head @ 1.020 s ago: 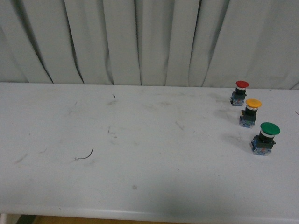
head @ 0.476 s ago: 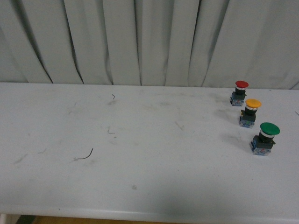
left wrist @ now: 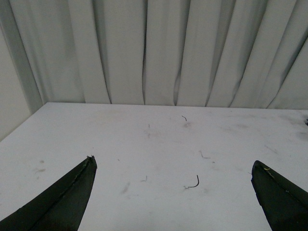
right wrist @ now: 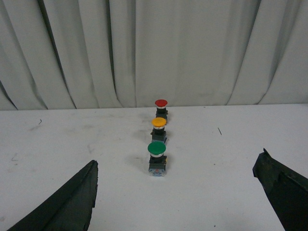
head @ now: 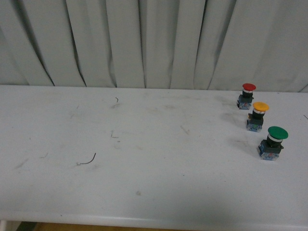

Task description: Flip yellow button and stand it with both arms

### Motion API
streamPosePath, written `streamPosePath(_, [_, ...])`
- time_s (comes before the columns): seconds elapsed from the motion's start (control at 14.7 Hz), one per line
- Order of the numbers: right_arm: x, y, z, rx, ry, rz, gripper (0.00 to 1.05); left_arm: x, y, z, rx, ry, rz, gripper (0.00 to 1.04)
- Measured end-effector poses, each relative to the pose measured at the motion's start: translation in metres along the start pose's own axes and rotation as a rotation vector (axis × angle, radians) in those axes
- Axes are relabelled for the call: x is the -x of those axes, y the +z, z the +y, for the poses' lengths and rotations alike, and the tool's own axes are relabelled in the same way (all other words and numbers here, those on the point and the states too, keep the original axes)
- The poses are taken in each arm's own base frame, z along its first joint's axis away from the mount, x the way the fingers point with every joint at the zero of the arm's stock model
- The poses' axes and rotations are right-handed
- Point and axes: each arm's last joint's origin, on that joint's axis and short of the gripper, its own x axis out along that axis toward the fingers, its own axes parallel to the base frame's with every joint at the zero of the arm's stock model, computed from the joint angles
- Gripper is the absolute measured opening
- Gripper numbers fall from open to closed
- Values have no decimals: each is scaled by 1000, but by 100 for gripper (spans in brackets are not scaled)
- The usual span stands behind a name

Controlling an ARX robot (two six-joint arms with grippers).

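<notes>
Yellow-orange cap uppermost, the yellow button stands on its blue base on the white table, its long axis vertical and the cap pointing up; it is the middle one of a row, with the red button beyond it and the green button nearer the robot. Nothing has shifted over the last second: all three buttons sit where they were and neither arm has entered the front view, so I judge the task either not yet begun or already finished with the arms pulled back (the pictures do not settle which). The right gripper has its jaws spread wide and empty, and the button row lies ahead of the gap between them, the green one closest and the yellow button behind it, well apart from either fingertip. The left gripper is likewise spread and holds nothing, with only bare, scuffed tabletop ahead of its jaws.
</notes>
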Motion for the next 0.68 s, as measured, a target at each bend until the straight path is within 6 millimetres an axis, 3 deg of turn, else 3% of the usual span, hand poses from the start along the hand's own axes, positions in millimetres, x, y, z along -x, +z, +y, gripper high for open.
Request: streamPosePath(0.68, [0,0,0,0,0,0,98,0,0,0,0,0,0,98])
